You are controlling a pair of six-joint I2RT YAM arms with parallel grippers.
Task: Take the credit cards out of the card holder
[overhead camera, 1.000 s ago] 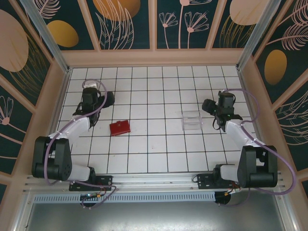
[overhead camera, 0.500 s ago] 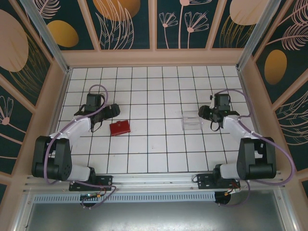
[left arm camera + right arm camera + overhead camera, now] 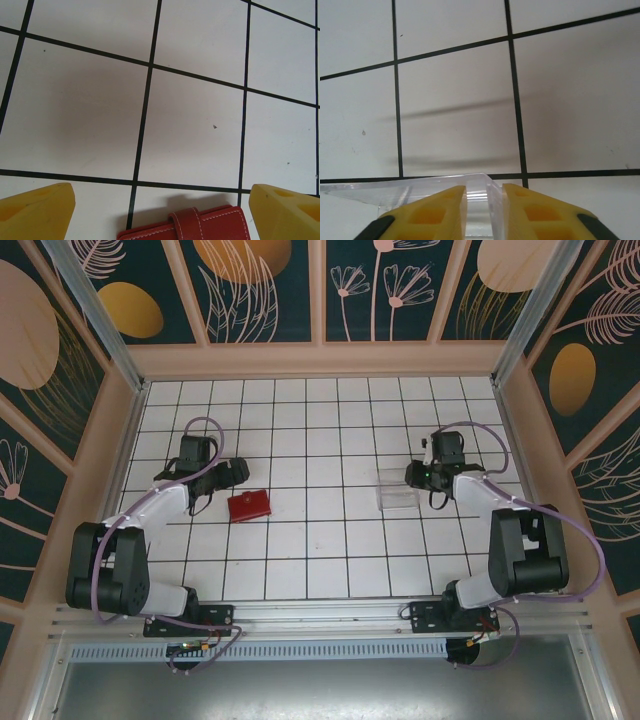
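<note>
My left claw [image 3: 160, 212] hangs wide above the counter [image 3: 320, 540]. The red card holder [image 3: 200, 226] lies folded shut below its fingers (credit cards, I judge, tucked inside). My right claw [image 3: 484, 200] sits narrow astride a wall of the clear tray [image 3: 395, 192]; I cannot tell whether it bites. The slick wall could slip or tip the tray, and a flat wallet may skid away when pinched.

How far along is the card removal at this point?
Done: nothing; the card holder lies closed, no cards out. In hand: the left end effector hangs open at its edge; the right end effector straddles a wall of the clear tray, grip uncertain. Left: opening the holder, pulling every card.
</note>
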